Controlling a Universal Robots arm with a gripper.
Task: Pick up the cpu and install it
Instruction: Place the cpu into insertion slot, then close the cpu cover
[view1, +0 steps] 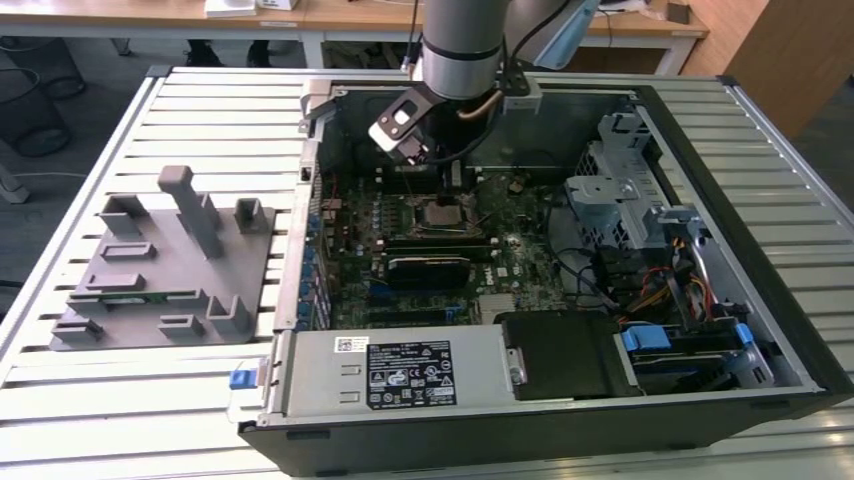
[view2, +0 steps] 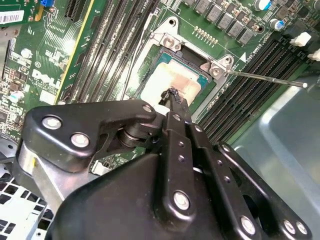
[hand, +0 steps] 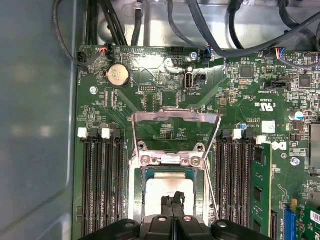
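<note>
**A:** So, where is the cpu (hand: 159, 188) sitting?

**B:** Flat in the socket (hand: 136, 200) on the motherboard (hand: 150, 95), with its pale metal top facing up. In the exterior view it is the small square (view1: 443, 213) in the middle of the open computer case (view1: 787, 330).

**A:** And the end effector (view2: 172, 96)?

**B:** Right over the chip. In both wrist views its two black fingers are pressed together with no gap and nothing between them. The tips (hand: 172, 200) are at the cpu's top, touching it or just above; I cannot tell which.

**A:** Is the socket closed?

**B:** No. The metal retention frame (hand: 175, 116) is swung up and away from the chip, and the thin lever (view2: 265, 79) sticks out to one side.

**A:** Anything else nearby?

**B:** Black memory slots (hand: 102, 185) flank the socket on both sides. A grey tray (view1: 147, 270) with upright posts lies on the slatted desk (view1: 80, 400), at the exterior view's left of the case.
</note>
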